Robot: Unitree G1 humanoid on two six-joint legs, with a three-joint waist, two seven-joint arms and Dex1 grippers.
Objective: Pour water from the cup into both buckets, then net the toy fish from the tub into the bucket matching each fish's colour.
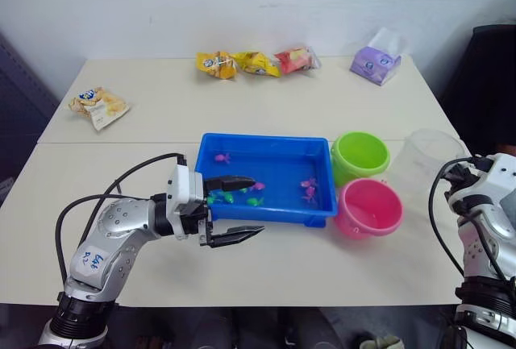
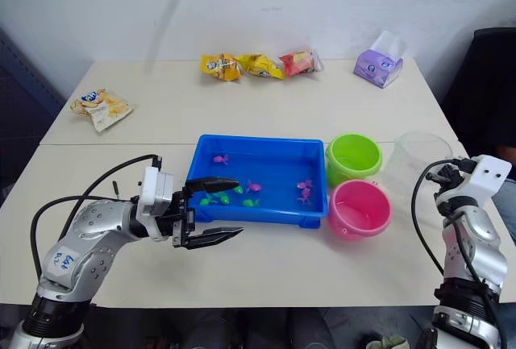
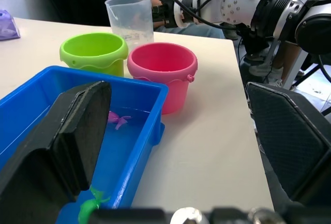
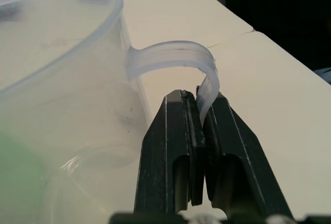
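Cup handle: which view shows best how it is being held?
The right wrist view: the right end effector is shut on the lower end of the cup handle, close up. The eye views show the cup held upright beside the green bucket; the left wrist view shows it behind both buckets.

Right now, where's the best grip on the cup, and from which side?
By its handle, from the side away from the buckets. The cup is held upright with that looped handle turned toward the right gripper, whose fingers are already closed on the loop's lower end. The clear wall looks too wide and smooth to clamp.
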